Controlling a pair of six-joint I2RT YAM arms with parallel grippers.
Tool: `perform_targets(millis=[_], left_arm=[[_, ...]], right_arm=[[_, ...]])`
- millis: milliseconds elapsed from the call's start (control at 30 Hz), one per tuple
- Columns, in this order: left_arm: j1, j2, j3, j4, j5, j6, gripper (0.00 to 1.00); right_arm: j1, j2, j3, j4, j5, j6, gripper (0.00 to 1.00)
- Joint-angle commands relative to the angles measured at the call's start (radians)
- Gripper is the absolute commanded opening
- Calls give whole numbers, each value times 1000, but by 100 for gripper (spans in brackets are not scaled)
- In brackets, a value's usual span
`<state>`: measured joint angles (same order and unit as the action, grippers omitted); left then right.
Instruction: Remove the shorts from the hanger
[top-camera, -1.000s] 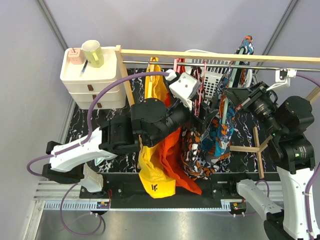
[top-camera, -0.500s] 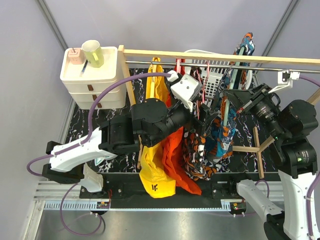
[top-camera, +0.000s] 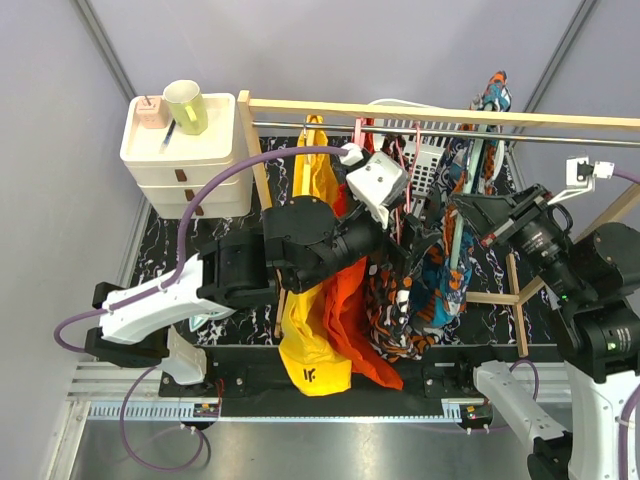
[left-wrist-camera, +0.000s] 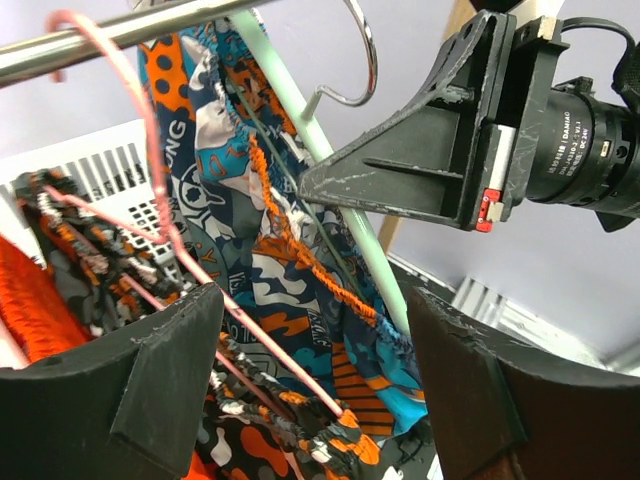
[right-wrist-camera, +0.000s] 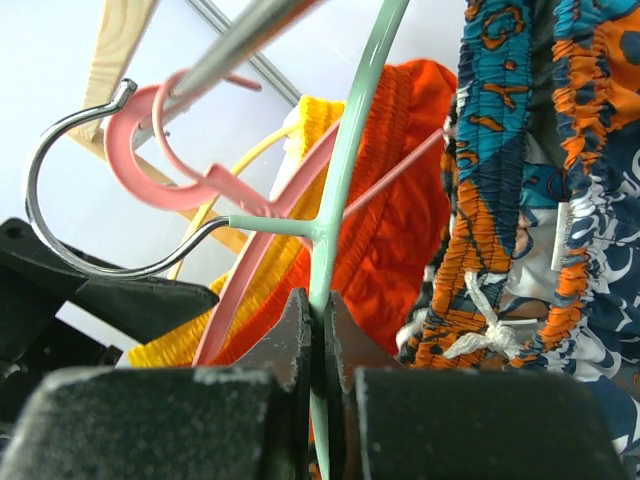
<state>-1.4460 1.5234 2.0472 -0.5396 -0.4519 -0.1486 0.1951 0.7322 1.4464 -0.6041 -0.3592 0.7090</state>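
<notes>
Pulling back, right tool (right-wrist-camera: 320, 312) pinching mint hanger (right-wrist-camera: 346, 150), blue shorts (right-wrist-camera: 497, 150) apparently following

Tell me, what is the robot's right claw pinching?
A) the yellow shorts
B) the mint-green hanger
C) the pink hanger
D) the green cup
B: the right wrist view shows the right gripper with both fingers closed tight on the thin mint-green hanger.

We see a glossy metal rail (left-wrist-camera: 20, 62), a smooth plastic mint hanger (right-wrist-camera: 345, 150), ruched printed-cloth blue shorts (left-wrist-camera: 270, 270), and a matt wooden frame (top-camera: 290, 104).
</notes>
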Motion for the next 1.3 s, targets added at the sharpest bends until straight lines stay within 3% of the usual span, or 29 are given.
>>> perform_targets(millis=[0, 267, 433, 800, 1267], left_arm=[[-4, 24, 57, 7, 120, 26, 76], [-4, 130, 148, -95, 263, 17, 72], [-31, 190, 180, -164, 216, 23, 67], [-54, 219, 191, -258, 173, 12, 67], [-56, 261, 238, -312, 108, -62, 55]], right_arm=[[-2, -59, 16, -63, 37, 23, 0], [-2, -134, -37, -278, 265, 124, 0], [-2, -65, -4, -394, 379, 240, 0], [-2, 19, 72, -434, 390, 397, 0], [-2, -5, 58, -416, 370, 408, 0]])
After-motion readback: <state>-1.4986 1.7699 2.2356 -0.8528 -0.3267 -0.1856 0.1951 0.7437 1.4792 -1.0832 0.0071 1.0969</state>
